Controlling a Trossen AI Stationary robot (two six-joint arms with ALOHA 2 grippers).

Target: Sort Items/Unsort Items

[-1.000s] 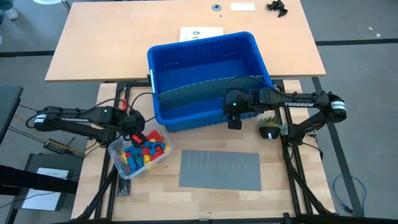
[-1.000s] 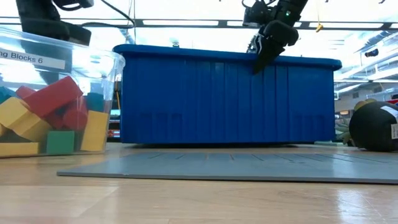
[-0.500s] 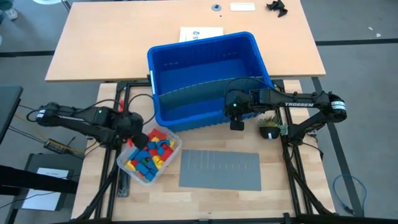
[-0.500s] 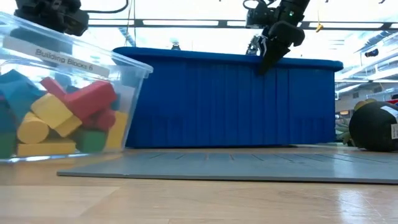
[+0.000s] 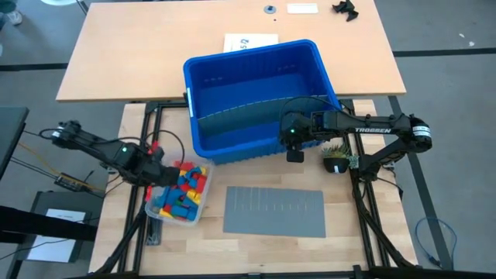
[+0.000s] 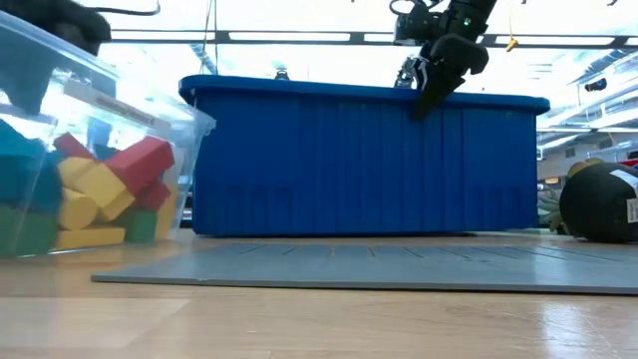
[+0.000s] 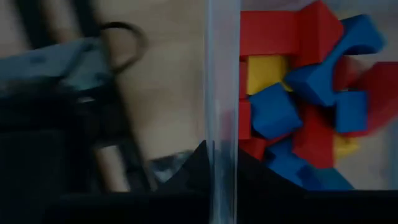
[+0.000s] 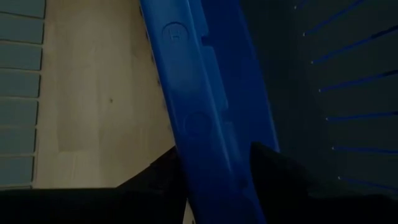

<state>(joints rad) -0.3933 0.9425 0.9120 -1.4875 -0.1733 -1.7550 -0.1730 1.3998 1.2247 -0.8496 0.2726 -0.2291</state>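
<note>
Left gripper (image 5: 152, 164): clamped on the thin wall of the clear plastic tub (image 5: 155, 211) at its edge toward the left arm; in the left wrist view that wall runs straight up between the two dark fingers. The toy blocks (image 5: 180, 192), red, yellow, blue and green, lie heaped inside the tub, just beyond the gripped wall. The tub sits at the desk's front left, its long axis running roughly front to back. The blue bin (image 5: 260, 97) lies up and to the right of it, close by.

Right gripper (image 5: 294, 149): jaws straddle the bin's front rim, closed on it.

Judgement: the left arm is the nearer to the blocks.

Hidden: lower blocks are buried; the low view cuts the tub off at the frame edge.
</note>
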